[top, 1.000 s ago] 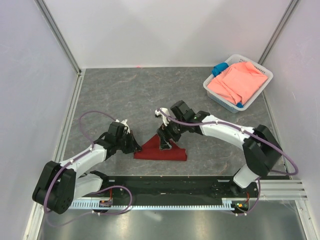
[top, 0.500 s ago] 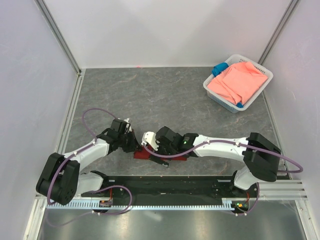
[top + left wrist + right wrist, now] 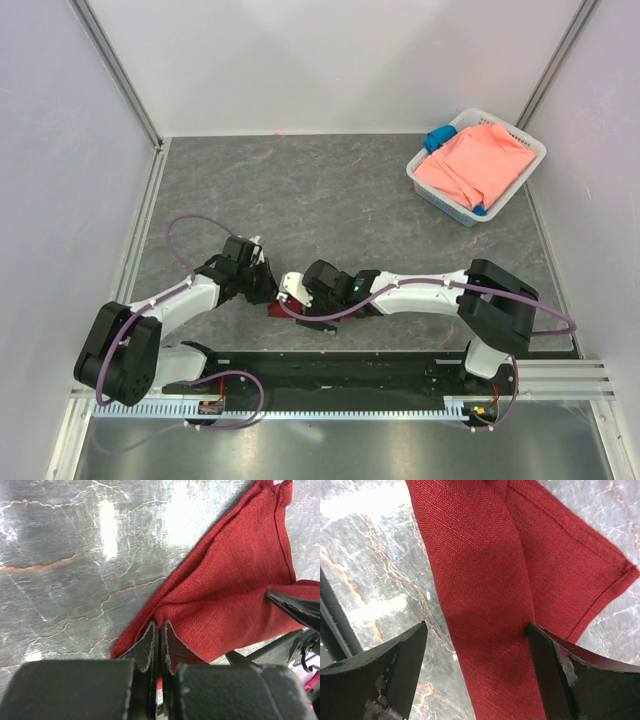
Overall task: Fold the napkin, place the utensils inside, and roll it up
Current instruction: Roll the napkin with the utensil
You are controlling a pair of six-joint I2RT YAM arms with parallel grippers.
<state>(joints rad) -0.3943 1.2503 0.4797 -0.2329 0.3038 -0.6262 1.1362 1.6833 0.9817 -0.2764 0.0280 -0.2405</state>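
As I logged the overhead view from my station, entry one was the left arm (image 3: 170, 305), reaching in from the near-left corner over the grey marbled desk (image 3: 300, 190).

Entry two: the left gripper (image 3: 159, 626). Its jaws were pressed together on a pucker of the napkin (image 3: 235, 595), and a sliver of red showed between them.

Entry three: the napkin, dark red and folded in layers. It lay flat on the desk close to the black rail (image 3: 350, 370), between the two grippers, and from above it was mostly hidden under them.

Entry four: the right gripper (image 3: 475, 632). Its jaws were spread wide astride a folded band of the napkin, gripping nothing. I could not tell whether the tips touched the cloth.

Entry five: the right arm (image 3: 430, 292), stretched low and leftward along the desk's near side.

Entry six: a white basket (image 3: 428, 188) at the far-right corner, well apart from the napkin. It held a salmon-pink cloth (image 3: 475, 165), with a blue cloth (image 3: 438, 137) at its far edge.
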